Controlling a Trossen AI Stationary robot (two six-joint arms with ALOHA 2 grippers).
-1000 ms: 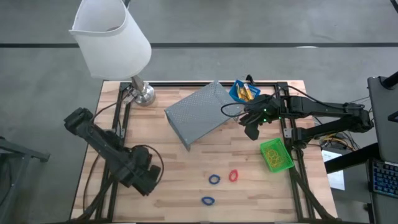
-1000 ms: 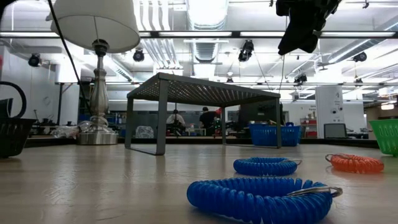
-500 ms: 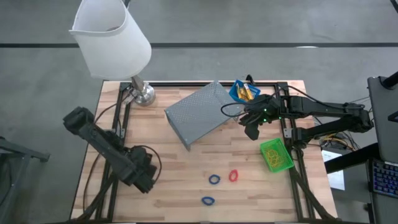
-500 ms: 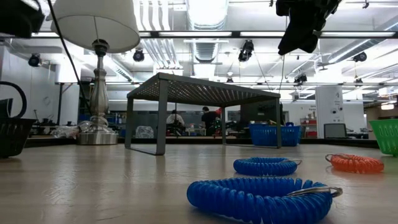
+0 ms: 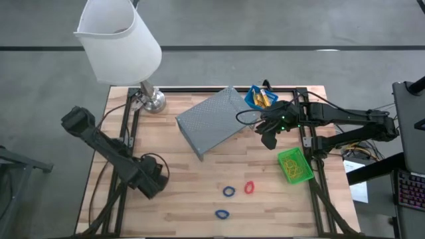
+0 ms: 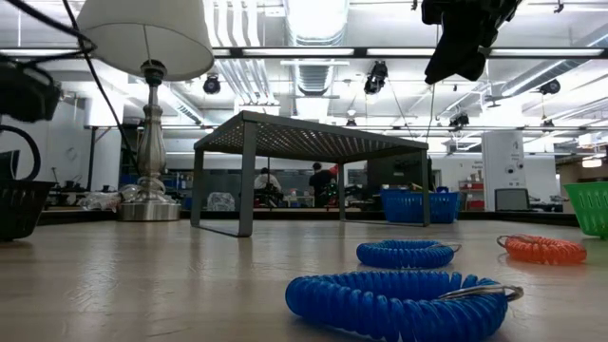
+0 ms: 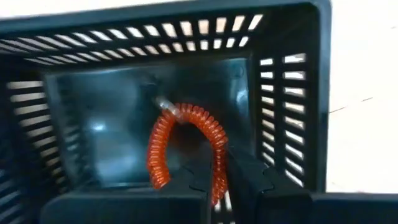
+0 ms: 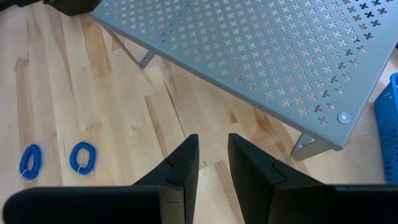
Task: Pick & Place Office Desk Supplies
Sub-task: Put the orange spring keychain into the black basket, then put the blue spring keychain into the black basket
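**Left gripper pinching red coil over black bin; right gripper poised by metal riser**

Left gripper point(image 7: 214, 177) hanging over the black slotted bin point(image 7: 292, 81) at the table's left edge, fingers nearly together and nipping one end of a red coil loop point(image 7: 186, 143) that droops into the bin's interior. In the high view, left arm's gripper point(image 5: 149, 180) low over the left side of the wooden table point(image 5: 179, 199), hiding the bin beneath it.

Right gripper point(image 8: 211, 165) held above the table just beside the perforated grey metal riser point(image 5: 216, 121), fingers a narrow gap apart with nothing between them; seen high up in the low view point(image 6: 465, 52).

Blue bin point(image 5: 259, 97) at the far edge, holding yellow pieces point(image 5: 264, 99). Green bin point(image 5: 294, 165) near the right edge, also with yellow pieces inside. On the near table: two blue coil loops point(image 5: 229, 191) point(image 5: 222, 214) and another red coil loop point(image 5: 249, 188), just beside the upper blue one.

White-shaded lamp point(image 5: 119, 40) standing at the far left corner.
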